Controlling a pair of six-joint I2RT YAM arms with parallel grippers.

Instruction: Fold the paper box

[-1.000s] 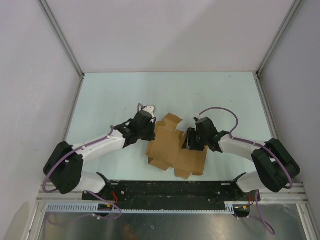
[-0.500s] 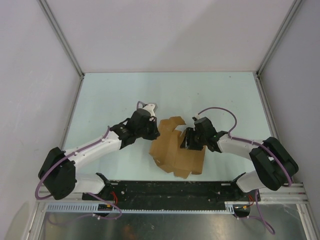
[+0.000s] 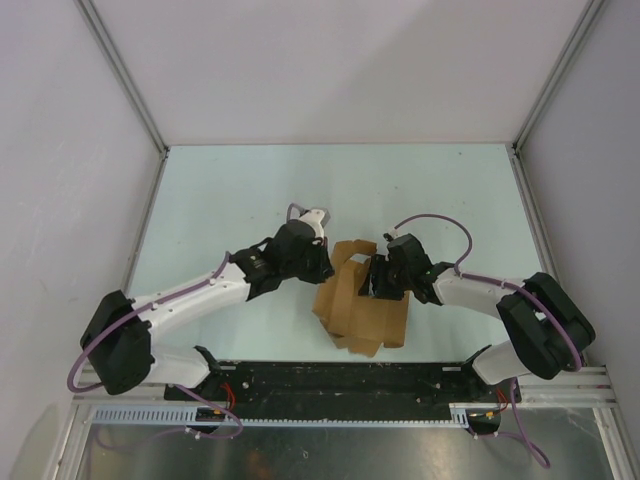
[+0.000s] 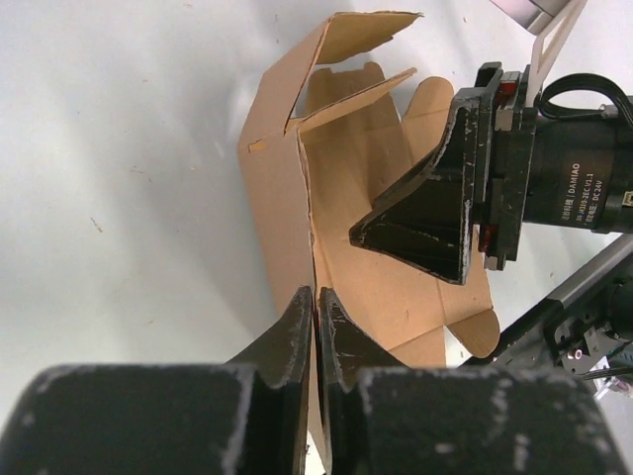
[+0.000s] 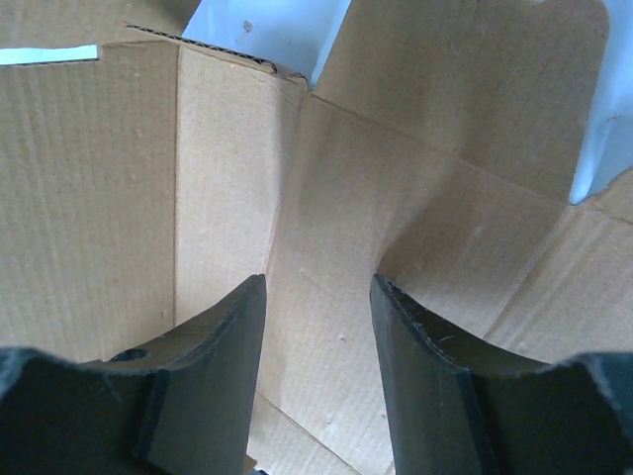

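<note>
— Well, from above we cannot see either set of fingertips. The wrist housings cover them where both arms meet the paper box (image 3: 365,315), which lies mid-table, nearer the arms' bases than the far wall.

— Right, so we go by the wrist cameras. The left gripper (image 4: 315,297) has its fingers drawn almost together. A raised cardboard panel's edge runs down into the slit between them, and we read that as clamped on the box.

— How far the panel reaches inside, we cannot tell. The fingers hide it, and the frame cuts off the box's near end.

— The right gripper (image 5: 316,282) holds its fingers (image 5: 425,356) apart, tips down on the cardboard's inner face. Brown board nearly fills that view, so we lose its outline.

— Whether those tips press or merely touch, we cannot say.

— Around the box we see the pale table (image 3: 250,190), a purple cable (image 3: 440,220) looping over the right arm, and the black rail (image 3: 340,378) at the near edge. A raised flap stands between the two grippers.
</note>
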